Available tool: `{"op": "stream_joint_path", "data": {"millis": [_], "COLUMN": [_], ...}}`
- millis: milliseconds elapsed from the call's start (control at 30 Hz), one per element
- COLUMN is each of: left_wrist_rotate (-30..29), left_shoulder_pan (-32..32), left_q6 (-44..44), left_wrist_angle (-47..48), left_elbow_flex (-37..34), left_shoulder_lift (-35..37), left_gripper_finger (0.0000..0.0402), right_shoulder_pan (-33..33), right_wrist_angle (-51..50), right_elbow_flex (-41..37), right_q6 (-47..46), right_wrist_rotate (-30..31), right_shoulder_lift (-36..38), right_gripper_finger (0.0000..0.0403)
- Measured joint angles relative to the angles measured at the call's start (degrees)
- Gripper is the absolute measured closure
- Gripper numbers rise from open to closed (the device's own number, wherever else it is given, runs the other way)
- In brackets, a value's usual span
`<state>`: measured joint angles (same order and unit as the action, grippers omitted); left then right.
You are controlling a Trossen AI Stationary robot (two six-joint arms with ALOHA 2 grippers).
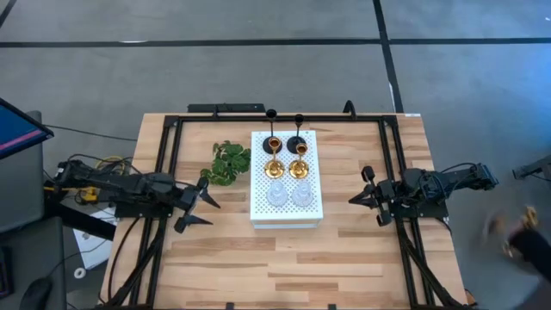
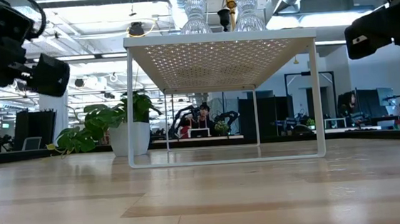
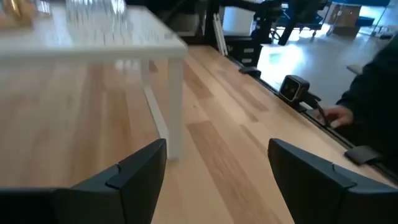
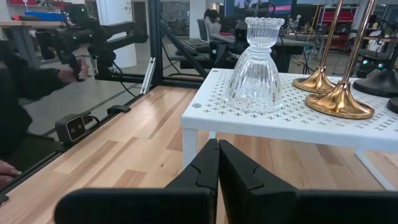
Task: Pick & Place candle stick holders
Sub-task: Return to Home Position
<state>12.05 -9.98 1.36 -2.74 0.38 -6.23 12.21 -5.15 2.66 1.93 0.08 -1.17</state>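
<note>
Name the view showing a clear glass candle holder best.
Right wrist view: one glass holder stands close, whole on the white shelf. High view shows both from above; low view, both small; left wrist view, a blur.

light: bright and even, cast from overhead | shadows: soft, a faint one thrown by the white shelf (image 1: 286, 215) onto the tabletop (image 1: 344, 258) | glare: highlights seen on the gold holders (image 4: 339, 102) and the glass holder (image 4: 255, 81)

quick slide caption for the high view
Six candle stick holders paired on the white shelf; left arm jaws open, right arm jaws shut, flanking it.
</note>
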Motion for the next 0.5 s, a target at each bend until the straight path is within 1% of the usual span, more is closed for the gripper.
{"op": "stream_joint_path", "data": {"millis": [67, 133, 500], "left_wrist_rotate": [0.0, 0.0, 0.0], "left_shoulder_pan": [-0.1, -0.1, -0.1], "left_q6": [-3.1, -4.3, -4.4], "left_wrist_angle": [0.0, 0.0, -0.2], "left_elbow_flex": [0.0, 0.0, 0.0], "left_shoulder_lift": [-1.6, -3.2, -10.7], "left_gripper_finger": [0.0120, 0.0120, 0.0120], "right_shoulder_pan": [0.0, 0.0, 0.0], "right_wrist_angle": [0.0, 0.0, 0.0], "right_elbow_flex": [0.0, 0.0, 0.0], "right_q6": [0.0, 0.0, 0.0], "right_wrist_rotate": [0.0, 0.0, 0.0], "right_shoulder_lift": [0.0, 0.0, 0.0], "right_gripper_finger": [0.0402, 0.0402, 0.0402]}}
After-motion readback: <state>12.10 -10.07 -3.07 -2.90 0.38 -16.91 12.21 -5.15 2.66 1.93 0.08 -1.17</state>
